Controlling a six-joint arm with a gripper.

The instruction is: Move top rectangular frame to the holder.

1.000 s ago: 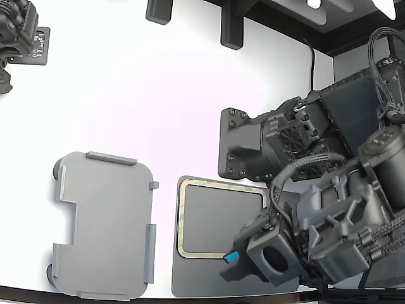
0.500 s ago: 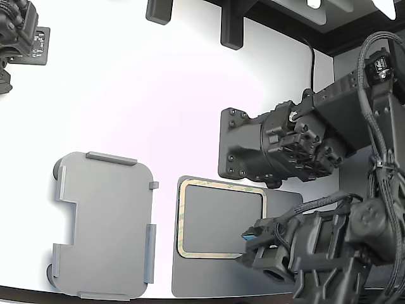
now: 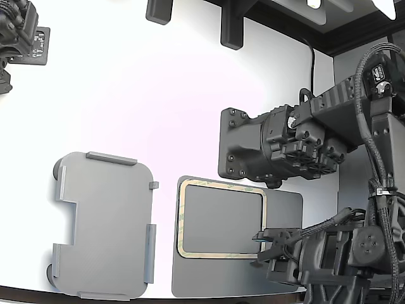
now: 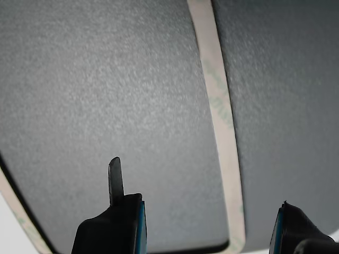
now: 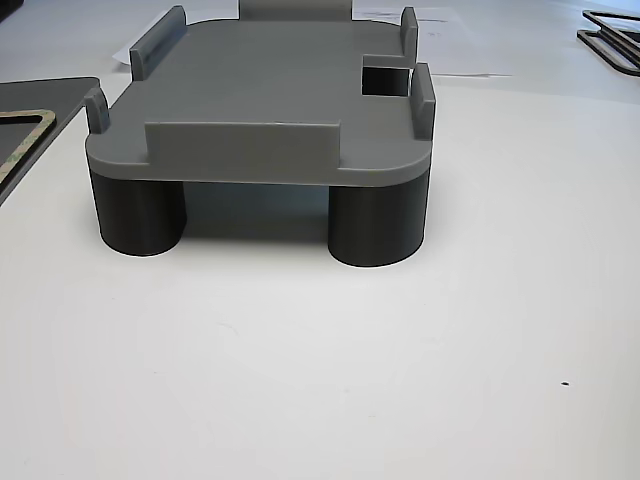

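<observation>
We see the arm low at the exterior view's right, near the table's (image 3: 158, 95) front edge, wrist laid over so the gripper (image 3: 262, 247) points toward the exterior view's left, tips just over the right-hand side of the top rectangular frame (image 3: 220, 183). Jaws stand parted with nothing between them; in the wrist view the two fingertips (image 4: 136, 225) straddle one strip of the frame (image 4: 222, 111), touching or not we cannot tell. The frame lies flat on the dark grey mat (image 3: 285, 209), near the table's front edge, its long axis running left to right in the exterior view, open centre showing the mat, tan border with green marks. The holder (image 3: 104, 221) sits on the table just beside the mat on the exterior view's left, apart from it, long axis running front to back, side notch facing the exterior view's left. In the other view the holder (image 5: 260, 110) stands on round dark feet with raised edge tabs, a corner of the frame (image 5: 25, 135) at the picture's left. The same arm's base and shoulder sit behind the mat
</observation>
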